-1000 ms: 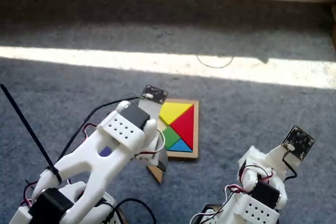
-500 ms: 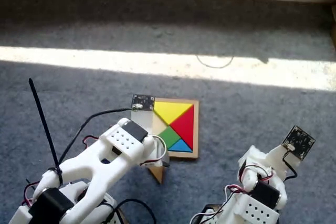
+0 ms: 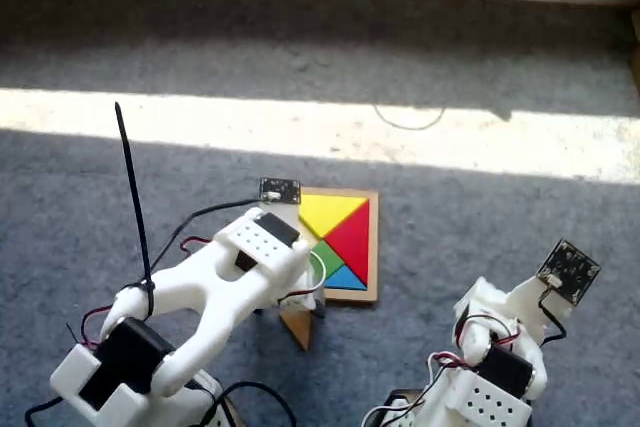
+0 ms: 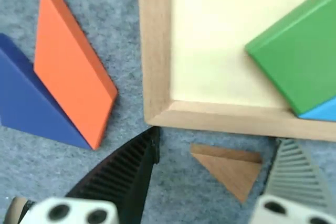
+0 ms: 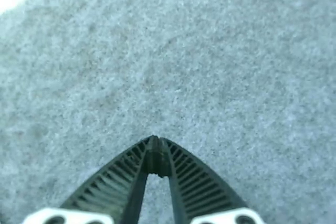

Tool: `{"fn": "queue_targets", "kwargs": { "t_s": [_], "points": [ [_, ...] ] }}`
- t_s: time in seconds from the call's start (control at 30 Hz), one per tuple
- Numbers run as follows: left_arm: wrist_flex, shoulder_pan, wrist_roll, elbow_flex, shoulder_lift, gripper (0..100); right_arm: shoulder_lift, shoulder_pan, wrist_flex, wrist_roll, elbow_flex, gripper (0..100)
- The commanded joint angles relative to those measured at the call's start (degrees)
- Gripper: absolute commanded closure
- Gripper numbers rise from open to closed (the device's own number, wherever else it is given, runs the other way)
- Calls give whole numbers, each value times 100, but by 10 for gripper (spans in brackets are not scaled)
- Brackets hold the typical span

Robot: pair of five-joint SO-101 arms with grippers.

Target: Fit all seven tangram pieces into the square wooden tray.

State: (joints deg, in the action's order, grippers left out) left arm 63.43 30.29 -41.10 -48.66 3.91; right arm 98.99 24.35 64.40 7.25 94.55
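The square wooden tray (image 3: 374, 247) lies on the carpet holding a yellow triangle (image 3: 330, 213), a red triangle (image 3: 353, 237), a green square (image 3: 326, 260) and a light blue triangle (image 3: 346, 278). My left arm (image 3: 255, 252) covers the tray's left part. In the left wrist view my left gripper (image 4: 216, 139) is open above the tray's corner (image 4: 156, 109), straddling a small brown triangle (image 4: 229, 166) on the carpet. An orange parallelogram (image 4: 73, 77) and a dark blue triangle (image 4: 26, 109) lie beside the tray. My right gripper (image 5: 155, 141) is shut over bare carpet.
Everything sits on grey-blue carpet. The brown triangle (image 3: 298, 328) lies just in front of the tray's near edge. My right arm (image 3: 500, 352) stands at the lower right, apart from the tray. A sunlit strip (image 3: 450, 132) and a thin cable (image 3: 405, 122) lie beyond the tray.
My left arm has come down, its gripper lowering to the carpet by the tray's near left corner. The right arm has not moved.
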Motion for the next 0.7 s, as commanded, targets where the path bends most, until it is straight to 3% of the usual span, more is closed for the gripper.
{"fn": "queue_targets", "kwargs": {
  "t_s": [0.0, 0.27, 0.53, 0.67],
  "points": [
    [9, 101, -79, 48, -145, 675, 48, -57, -163, 44, -40, 994],
    [18, 101, -79, 48, -145, 683, 48, -57, -163, 44, -40, 994],
    [-9, 92, -26, 119, -145, 992, 48, -57, -163, 44, -40, 994],
    [26, 75, -26, 242, -145, 988, 48, -57, -163, 44, -40, 994]
  ]
}}
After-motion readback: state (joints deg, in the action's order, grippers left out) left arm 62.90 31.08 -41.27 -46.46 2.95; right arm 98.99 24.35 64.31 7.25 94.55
